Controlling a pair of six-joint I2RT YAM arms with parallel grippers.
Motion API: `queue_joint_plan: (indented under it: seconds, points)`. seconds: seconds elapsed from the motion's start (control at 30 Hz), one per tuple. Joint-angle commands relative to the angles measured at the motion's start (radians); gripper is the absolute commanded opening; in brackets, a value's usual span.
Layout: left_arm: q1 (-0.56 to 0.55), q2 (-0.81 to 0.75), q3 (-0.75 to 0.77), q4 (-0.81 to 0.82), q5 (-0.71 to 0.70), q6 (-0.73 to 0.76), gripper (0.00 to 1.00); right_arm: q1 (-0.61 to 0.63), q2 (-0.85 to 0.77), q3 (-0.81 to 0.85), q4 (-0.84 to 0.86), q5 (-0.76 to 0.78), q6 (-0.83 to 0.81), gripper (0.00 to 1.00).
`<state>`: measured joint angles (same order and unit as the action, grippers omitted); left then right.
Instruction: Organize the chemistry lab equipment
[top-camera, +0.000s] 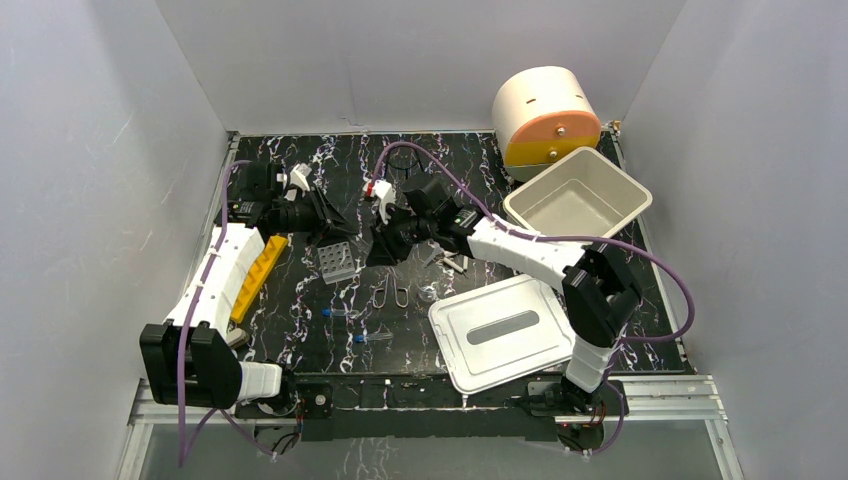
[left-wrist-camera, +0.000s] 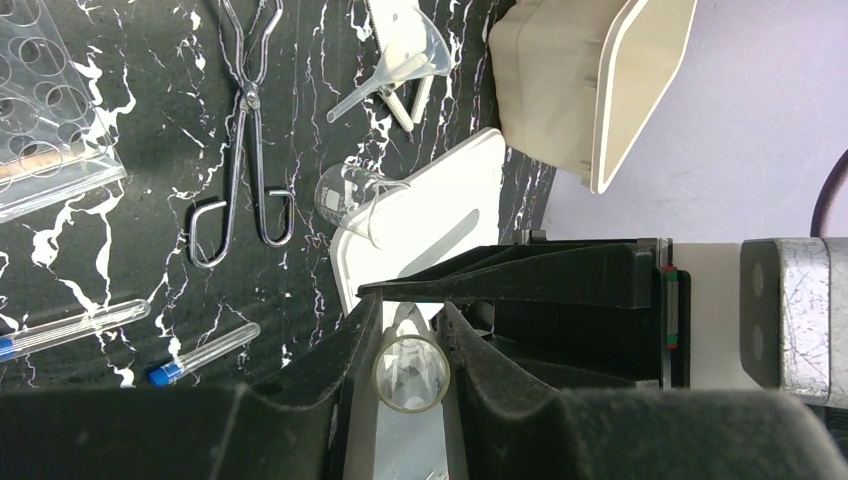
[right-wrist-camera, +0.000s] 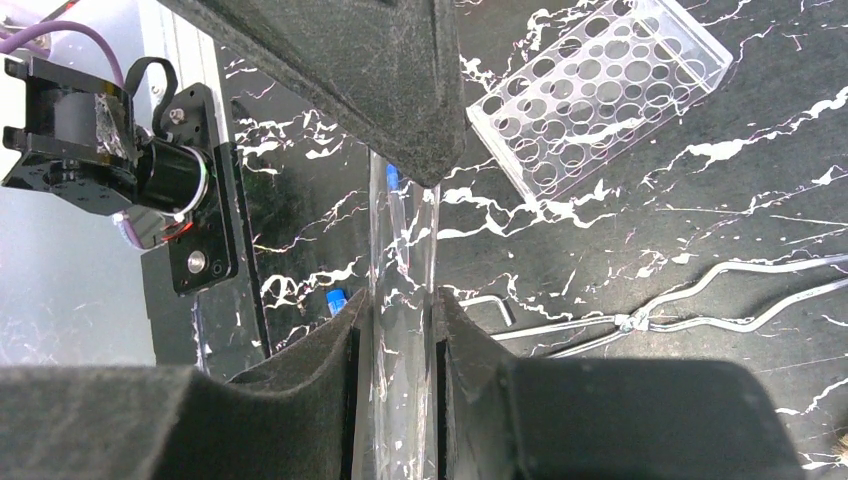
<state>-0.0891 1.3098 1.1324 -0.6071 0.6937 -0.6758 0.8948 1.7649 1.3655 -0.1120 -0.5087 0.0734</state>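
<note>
Overhead looks down; close wrist views share tongs (left-wrist-camera: 247, 97).

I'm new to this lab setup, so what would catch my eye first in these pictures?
Above the middle of the table, the left pincer and the right pincer are both shut on one clear tube. A cream bin sits tilted at the far right, and a white lid lies flat near the right arm's base.

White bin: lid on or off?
Off. The lid lies flat on the table, in front of the bin, whose open top shows its inside.
</note>
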Motion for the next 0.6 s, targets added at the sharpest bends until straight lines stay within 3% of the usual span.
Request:
queue_joint_plan:
  seconds: [0.0,0.07,0.23,0.33,0.57]
  points:
    - [-0.003,-0.028,0.046,-0.037,0.081,-0.005,0.11,-0.007,-0.027,0.031,-0.005,-0.007,-0.039,0.29]
    - [-0.003,-0.03,0.047,-0.047,0.063,0.007,0.11,-0.008,-0.022,0.043,-0.012,-0.005,-0.025,0.34]
    - [-0.003,-0.019,0.092,-0.096,-0.015,0.049,0.1,-0.011,-0.01,0.073,-0.028,0.013,0.007,0.61]
    - [-0.003,-0.006,0.145,-0.145,-0.133,0.082,0.1,-0.019,-0.024,0.094,-0.043,0.045,0.024,0.73]
    - [0.002,0.086,0.347,-0.299,-0.437,0.179,0.11,-0.078,-0.112,0.174,-0.129,0.221,0.043,0.82]
